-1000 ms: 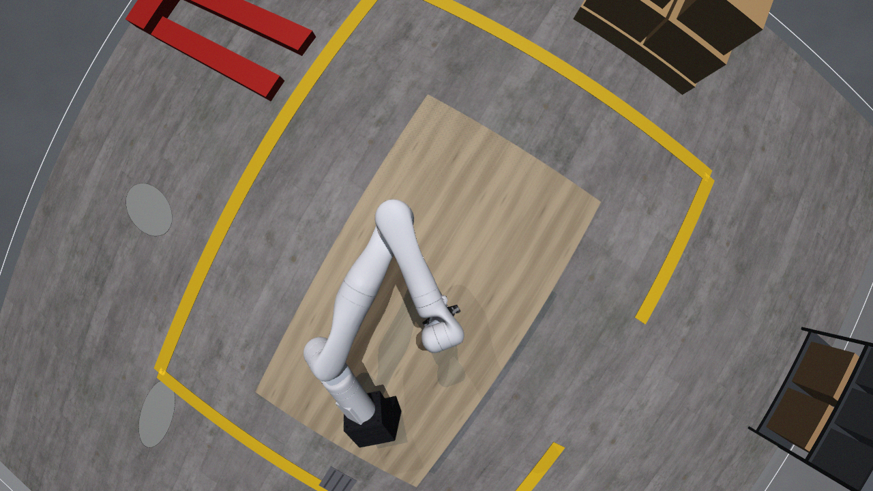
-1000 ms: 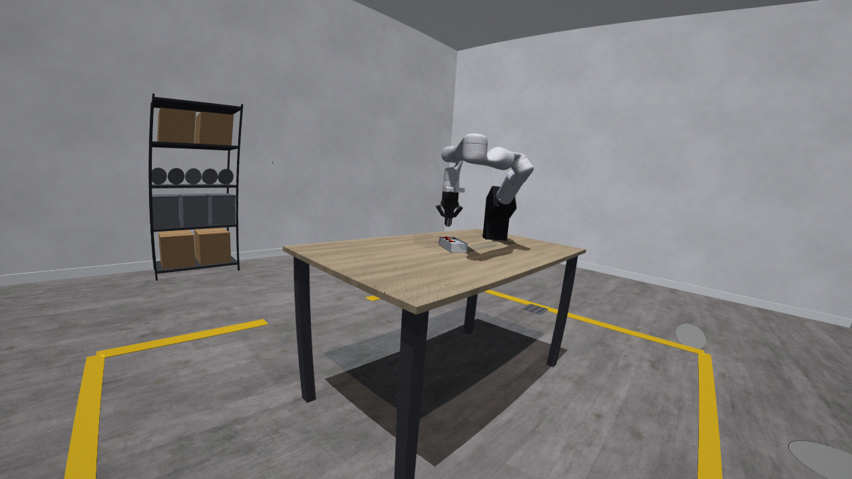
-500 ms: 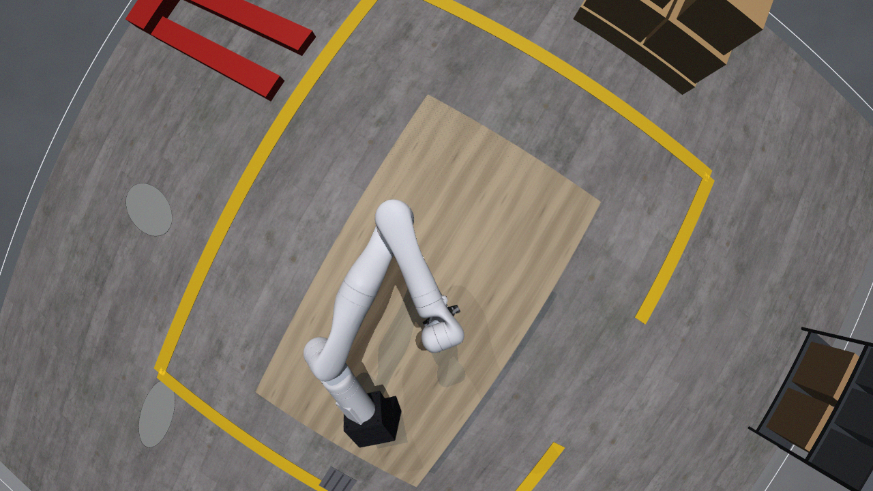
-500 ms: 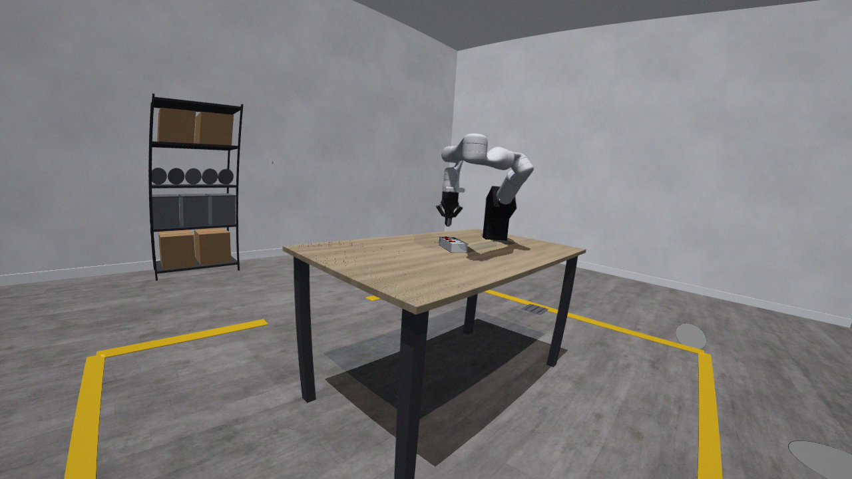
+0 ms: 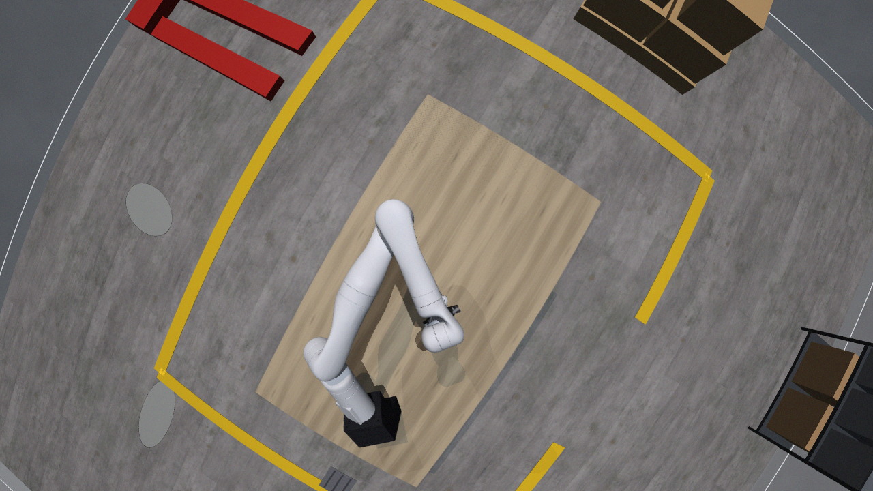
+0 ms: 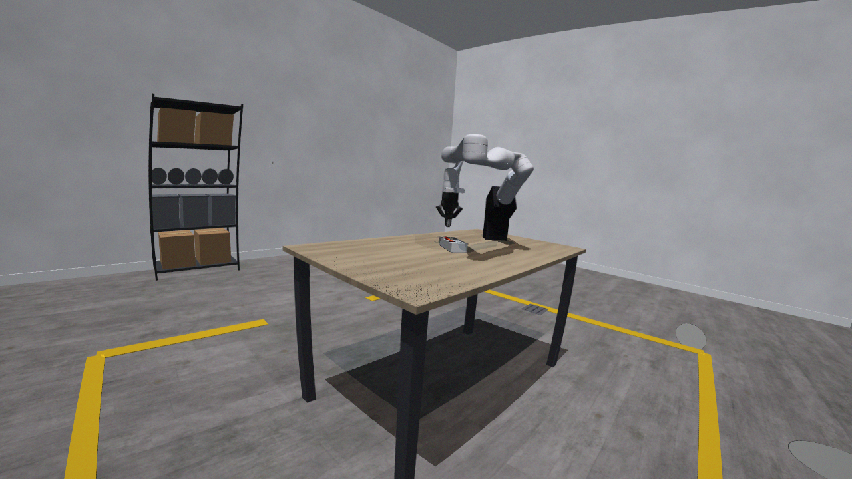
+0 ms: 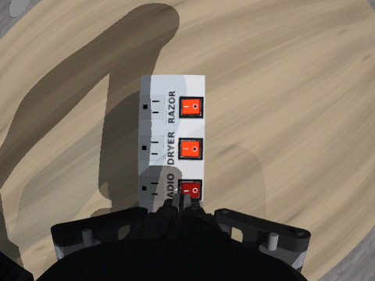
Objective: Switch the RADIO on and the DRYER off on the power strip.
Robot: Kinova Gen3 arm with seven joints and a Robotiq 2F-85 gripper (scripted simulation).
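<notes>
A white power strip (image 7: pixel 172 137) lies flat on the wooden table, right way up; it also shows in the exterior view (image 6: pixel 453 243). It has three red rocker switches in a row: RAZOR (image 7: pixel 190 108) at the far end, bright; DRYER (image 7: pixel 190 149) in the middle, bright; RADIO (image 7: pixel 190 190) nearest me, darker. My gripper (image 7: pixel 181 204) is shut with nothing between the fingers. Its joined fingertips hover above the near end of the strip, close to the RADIO switch. In the exterior view the gripper (image 6: pixel 448 221) hangs a little above the strip.
The black arm base (image 6: pixel 497 217) stands on the table just behind the strip. The table's edges are far from the strip. A shelf rack (image 6: pixel 193 185) stands by the far wall.
</notes>
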